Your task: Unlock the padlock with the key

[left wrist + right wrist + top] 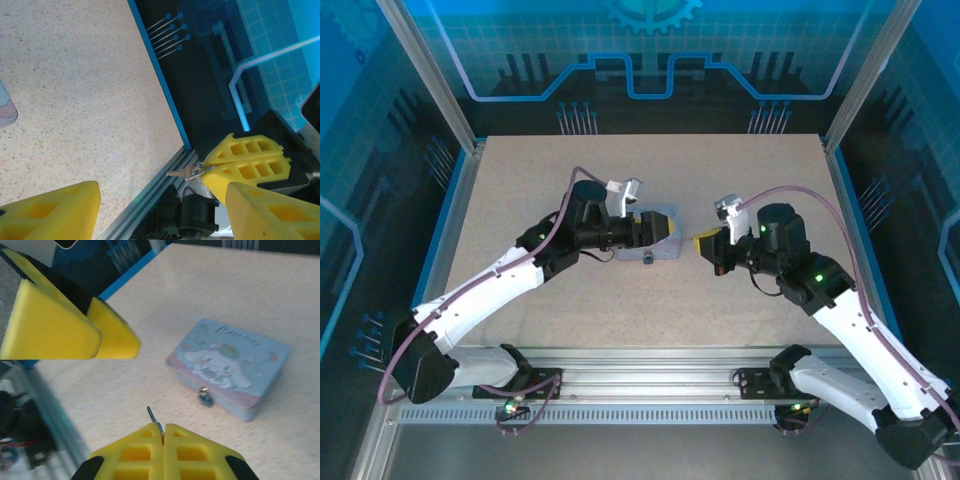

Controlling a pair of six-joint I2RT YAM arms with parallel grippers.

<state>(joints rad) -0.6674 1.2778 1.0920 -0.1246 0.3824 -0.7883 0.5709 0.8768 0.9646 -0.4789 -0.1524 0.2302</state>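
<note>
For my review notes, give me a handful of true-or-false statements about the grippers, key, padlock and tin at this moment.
1. The right gripper is shut on the key. True.
2. The left gripper is clamped on the tin. False: its fingers stand wide apart with nothing between them.
3. The padlock hangs at the tin's front clasp, and the lid is closed. True.
4. The key is already in the padlock. False: it is held clear of the lock, with bare table between them.
</note>
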